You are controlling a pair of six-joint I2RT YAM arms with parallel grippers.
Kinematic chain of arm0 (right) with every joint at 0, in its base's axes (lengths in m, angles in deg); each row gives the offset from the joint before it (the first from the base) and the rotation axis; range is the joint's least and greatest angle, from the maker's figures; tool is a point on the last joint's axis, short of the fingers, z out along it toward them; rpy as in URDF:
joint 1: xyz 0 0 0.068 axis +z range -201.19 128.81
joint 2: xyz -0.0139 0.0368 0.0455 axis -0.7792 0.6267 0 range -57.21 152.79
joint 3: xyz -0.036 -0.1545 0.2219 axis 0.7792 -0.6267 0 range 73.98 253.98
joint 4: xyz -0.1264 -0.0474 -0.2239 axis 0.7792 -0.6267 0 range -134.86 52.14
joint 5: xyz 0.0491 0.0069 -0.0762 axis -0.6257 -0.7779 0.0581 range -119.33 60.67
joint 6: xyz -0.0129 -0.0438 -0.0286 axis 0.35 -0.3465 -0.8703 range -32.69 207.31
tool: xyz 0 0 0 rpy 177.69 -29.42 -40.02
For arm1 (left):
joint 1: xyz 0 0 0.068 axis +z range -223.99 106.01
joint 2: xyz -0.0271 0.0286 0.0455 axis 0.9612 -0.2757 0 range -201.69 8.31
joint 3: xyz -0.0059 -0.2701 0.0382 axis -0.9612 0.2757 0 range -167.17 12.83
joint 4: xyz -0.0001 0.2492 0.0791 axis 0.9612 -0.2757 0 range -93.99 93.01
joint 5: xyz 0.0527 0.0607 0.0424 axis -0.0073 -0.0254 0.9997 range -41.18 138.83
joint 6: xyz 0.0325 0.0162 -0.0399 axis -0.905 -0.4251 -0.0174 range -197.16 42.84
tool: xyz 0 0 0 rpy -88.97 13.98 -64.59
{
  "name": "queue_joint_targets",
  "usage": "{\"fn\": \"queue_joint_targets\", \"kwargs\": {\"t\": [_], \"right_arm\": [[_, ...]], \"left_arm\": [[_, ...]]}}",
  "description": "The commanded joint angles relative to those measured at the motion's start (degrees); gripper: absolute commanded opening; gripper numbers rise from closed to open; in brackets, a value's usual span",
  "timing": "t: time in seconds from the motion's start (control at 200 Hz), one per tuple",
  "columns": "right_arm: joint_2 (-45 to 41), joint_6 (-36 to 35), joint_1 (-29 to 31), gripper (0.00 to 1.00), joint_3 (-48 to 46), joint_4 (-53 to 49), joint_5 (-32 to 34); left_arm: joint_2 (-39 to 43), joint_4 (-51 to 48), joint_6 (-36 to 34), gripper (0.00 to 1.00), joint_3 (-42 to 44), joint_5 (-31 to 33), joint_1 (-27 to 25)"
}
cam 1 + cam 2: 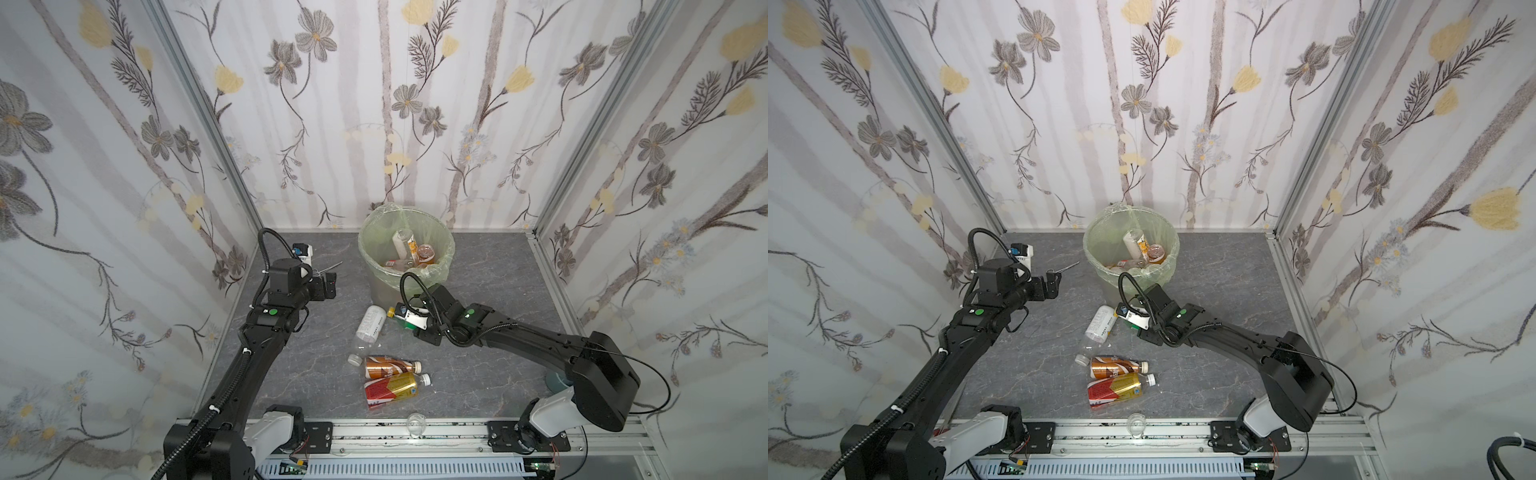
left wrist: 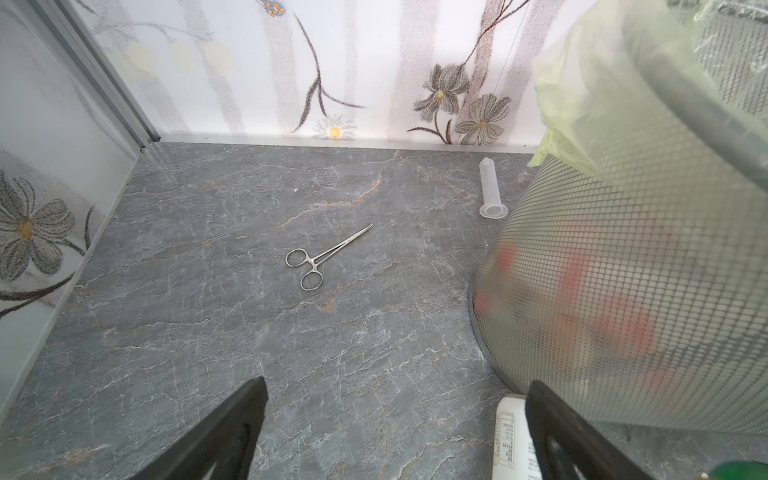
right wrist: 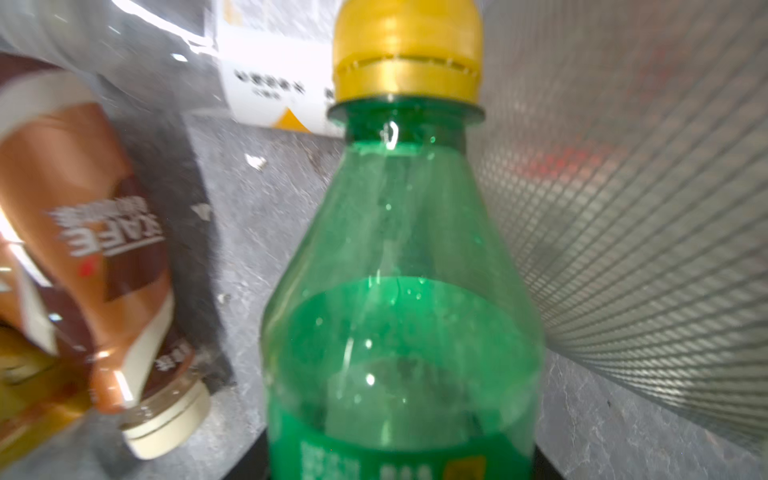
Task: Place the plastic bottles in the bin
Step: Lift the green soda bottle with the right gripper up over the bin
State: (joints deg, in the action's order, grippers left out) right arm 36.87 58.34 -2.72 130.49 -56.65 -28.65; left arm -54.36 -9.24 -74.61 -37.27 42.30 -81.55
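Plastic bottles (image 1: 424,254) are sitting inside the bin (image 1: 384,291), at the upper middle of both top views, and 4 more are lying on the table (image 1: 478,311) below it. I am pinching the green bottle (image 3: 399,291) with my right claw (image 1: 403,319), pressed together on its body just below the foot of the bin. Its yellow cap (image 3: 407,54) is pointing toward the left of the top views, just beside a clear white-labelled bottle (image 1: 370,324) lying on its side. I cannot tell whether the green bottle is resting on the table or clear of it.

Lower in the middle, a brown coffee bottle (image 1: 388,367) and a red-gold bottle (image 1: 390,388) are lying side by side, touching, caps to the right.

My left claw (image 2: 397,384) is hanging spread wide, gripping nothing, at the left of the bin. Metal forceps (image 2: 328,255) and a clear plastic tube (image 2: 488,187) are lying on the table beyond it. A small glass cup (image 1: 415,424) is standing at the lower edge, by the front rail.
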Motion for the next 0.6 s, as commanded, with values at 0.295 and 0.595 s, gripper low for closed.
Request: {"fn": "queue_joint_targets", "kwargs": {"t": [0.295,0.595], "right_arm": [[-6.94,0.17,3.19,0.49,5.82,-2.77,-12.64],[-7.96,3.4,2.95,0.49,22.33,-5.82,-14.0]], "left_arm": [[-0.08,1.0,-0.26,0.99,-0.19,-0.76,0.06],[0.18,1.0,-0.26,0.99,-0.21,-0.96,0.08]]}}
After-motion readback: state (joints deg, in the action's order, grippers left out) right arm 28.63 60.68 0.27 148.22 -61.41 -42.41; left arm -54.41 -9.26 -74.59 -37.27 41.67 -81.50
